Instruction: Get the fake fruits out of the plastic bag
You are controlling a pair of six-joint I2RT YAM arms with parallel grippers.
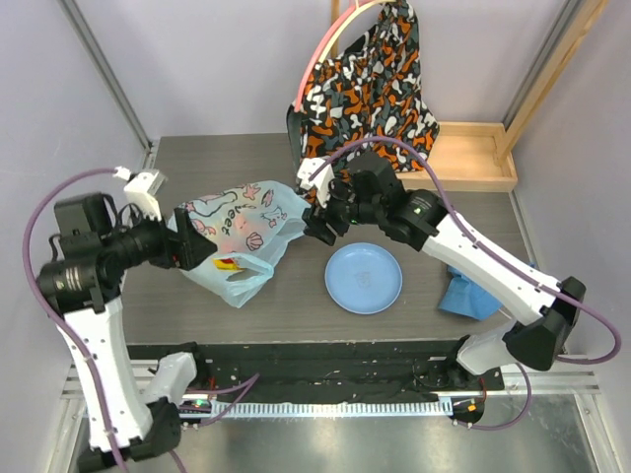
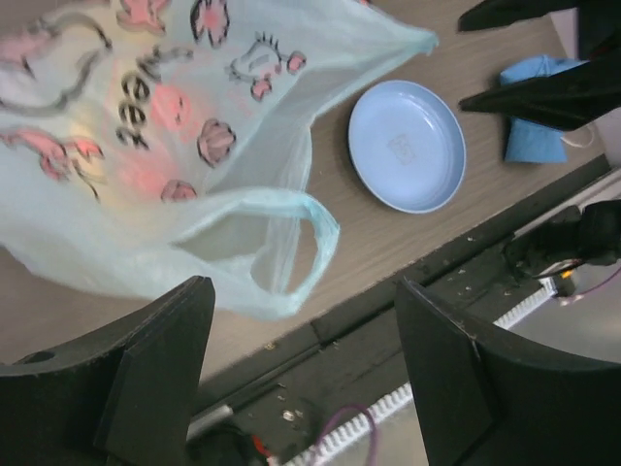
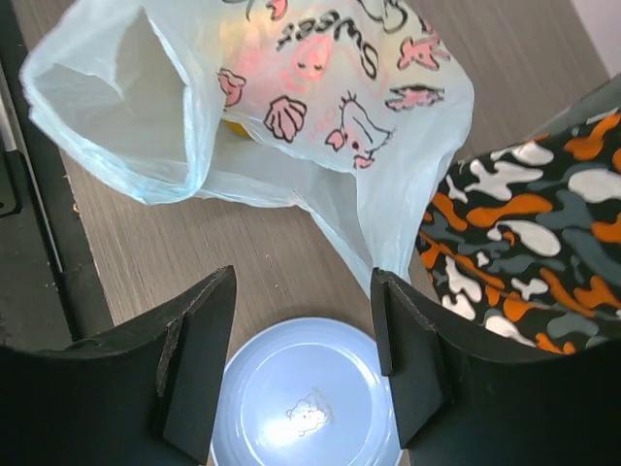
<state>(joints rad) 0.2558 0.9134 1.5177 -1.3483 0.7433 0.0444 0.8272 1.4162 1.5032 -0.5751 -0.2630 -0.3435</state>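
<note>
Quantities on the counter (image 1: 296, 315): one plastic bag (image 1: 242, 229), one plate (image 1: 363, 279), one blue cloth (image 1: 471, 296), one patterned fabric (image 1: 375, 79), one wooden tray (image 1: 468, 163). Two hands: left hand (image 1: 194, 246), right hand (image 1: 317, 222). The fake fruits (image 1: 229, 263) inside the bag cannot be counted; only yellow and red patches show.

Thin translucent crinkly plastic bag (image 1: 242, 222); smooth glossy plate (image 1: 364, 278); matt wood-grain table (image 1: 288, 311)

Likely a robotics lab: metal-framed cell (image 1: 110, 79), grey workbench (image 1: 286, 310).
</note>
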